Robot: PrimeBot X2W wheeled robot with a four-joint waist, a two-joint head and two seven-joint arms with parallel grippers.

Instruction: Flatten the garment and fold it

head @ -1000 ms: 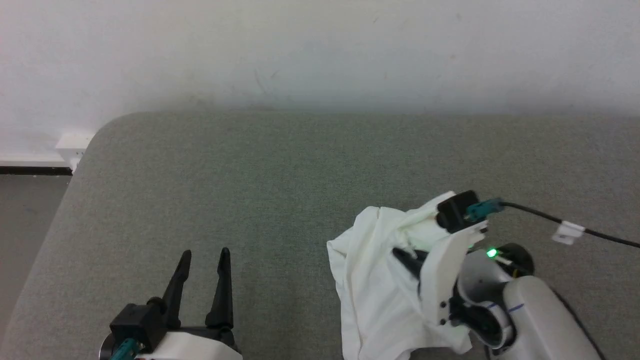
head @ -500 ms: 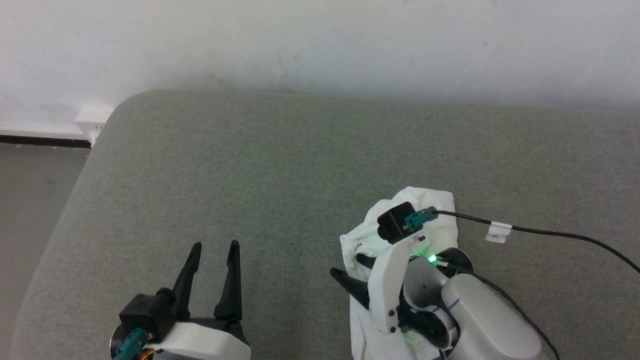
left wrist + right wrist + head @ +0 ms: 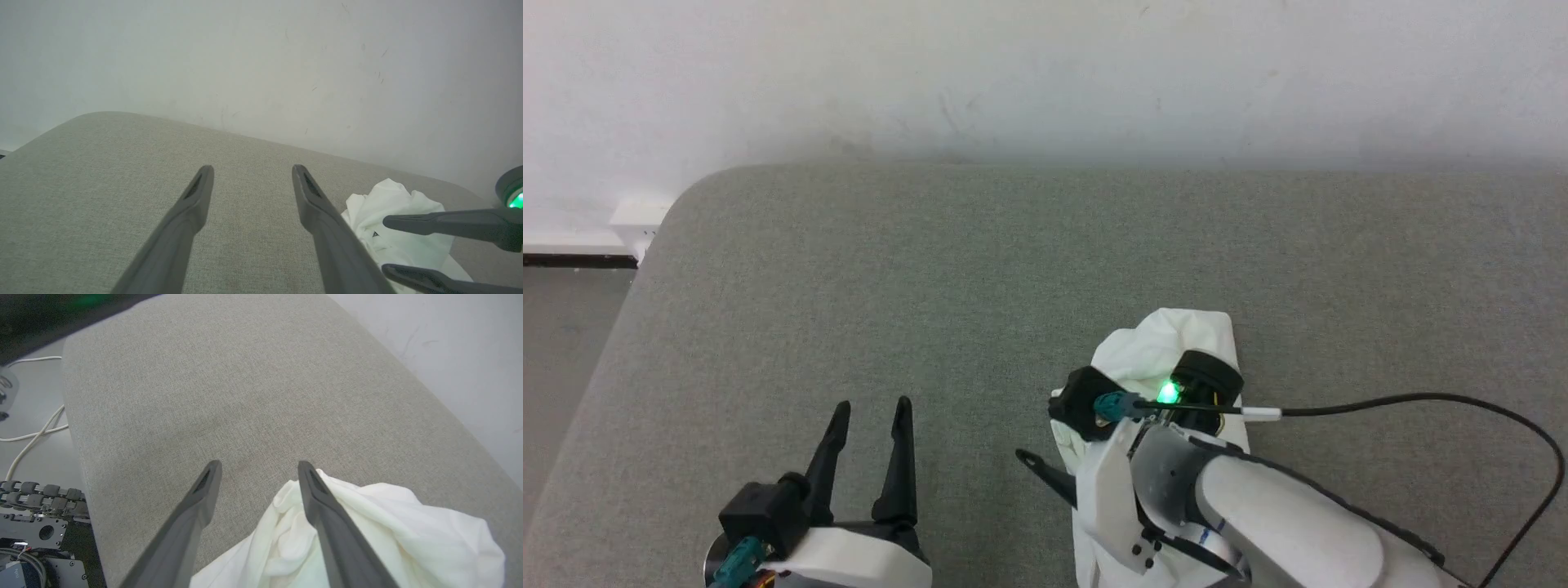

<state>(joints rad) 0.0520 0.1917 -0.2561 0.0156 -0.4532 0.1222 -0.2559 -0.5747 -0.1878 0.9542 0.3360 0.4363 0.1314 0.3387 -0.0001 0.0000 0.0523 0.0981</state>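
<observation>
Two grippers are seen with jaws spread wide, and nothing is held by either. The left gripper (image 3: 872,404) is poised over the bare grey cushion (image 3: 931,269). The right gripper (image 3: 259,463) is set at the rim of the garment (image 3: 388,522), one finger over cloth and the other over cushion. The garment is heaped in a crumpled white mound on the robot's right, partly hidden beneath the right forearm in the head view.

No hem or corner is exposed, so several layers could be pinched together and the mound dragged rather than spread. Thin fabric could also be snagged on a fingertip. The black cable (image 3: 1421,400) looping from the right wrist is carried just beside the cloth and could be tangled in it. Spreading away from the robot is bounded by the wall (image 3: 1013,73).
</observation>
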